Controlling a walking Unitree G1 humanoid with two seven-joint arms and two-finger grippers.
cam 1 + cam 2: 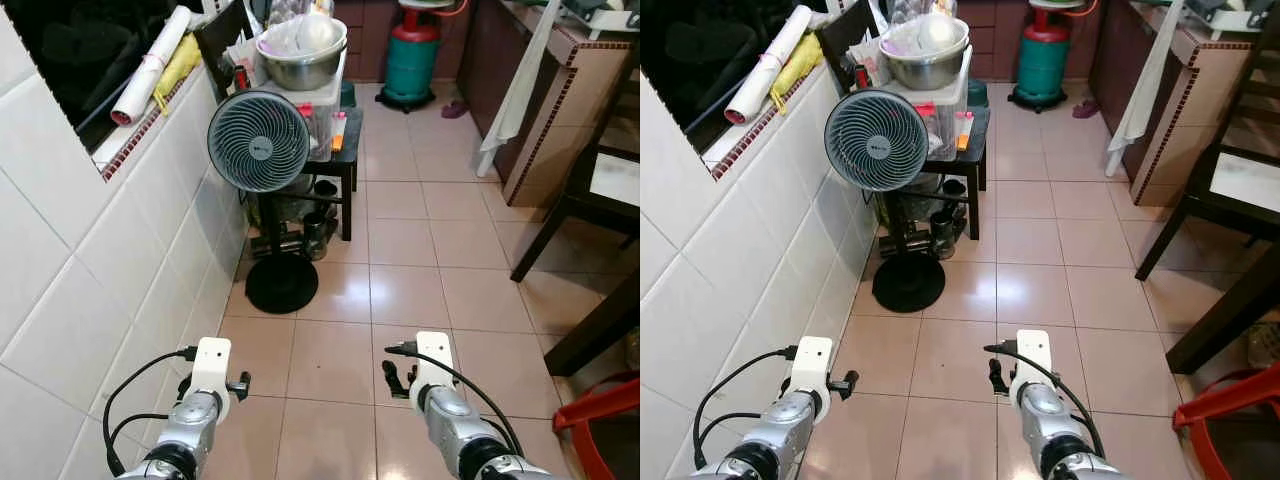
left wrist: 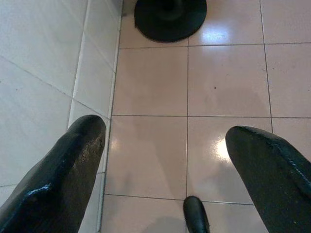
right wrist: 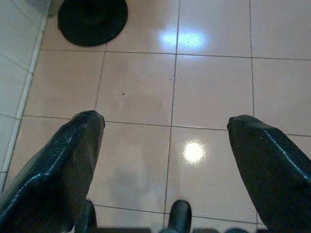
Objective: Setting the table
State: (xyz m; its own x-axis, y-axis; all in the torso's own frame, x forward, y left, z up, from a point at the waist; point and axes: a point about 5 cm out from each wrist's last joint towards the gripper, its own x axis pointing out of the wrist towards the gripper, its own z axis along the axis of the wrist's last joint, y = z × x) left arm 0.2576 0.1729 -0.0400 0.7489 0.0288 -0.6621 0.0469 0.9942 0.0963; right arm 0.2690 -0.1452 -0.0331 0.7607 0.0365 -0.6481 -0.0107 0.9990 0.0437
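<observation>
Left pincer (image 2: 165,145) and right pincer (image 3: 165,141) wide open, empty, above floor tiles (image 1: 400,290).

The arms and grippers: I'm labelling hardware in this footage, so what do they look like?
Both arms are silver metal with rounded joints. Each ends in a white block at the wrist with small black fittings, and thin black cables loop along each arm. The left gripper and right gripper each have two long, glossy black fingers with rounded, tapered tips. No markings are legible.
</observation>
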